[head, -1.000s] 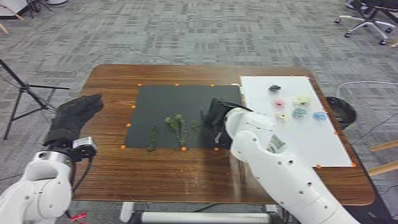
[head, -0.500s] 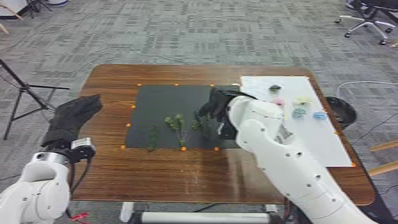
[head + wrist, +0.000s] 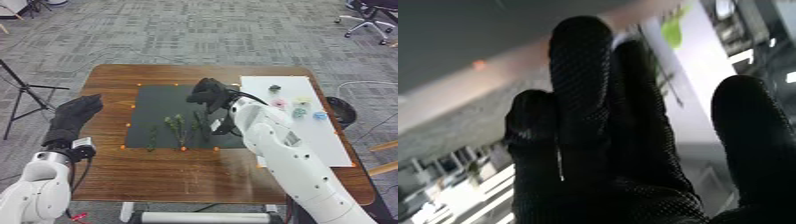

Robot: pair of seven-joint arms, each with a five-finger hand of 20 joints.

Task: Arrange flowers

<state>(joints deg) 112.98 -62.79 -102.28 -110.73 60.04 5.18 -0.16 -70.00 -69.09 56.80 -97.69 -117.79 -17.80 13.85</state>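
The right hand (image 3: 209,94) has moved forward over the black mat (image 3: 160,102), nearer its far edge

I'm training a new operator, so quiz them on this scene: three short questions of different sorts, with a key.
1. Fill in the missing colour: the blue flower lies on the ____ sheet.
2. Multiple choice: which of the robot's hands is over the dark mat?
A) the left hand
B) the right hand
3. True or false: leafy sprigs lie on the dark mat.

Key: 1 white; 2 B; 3 true.
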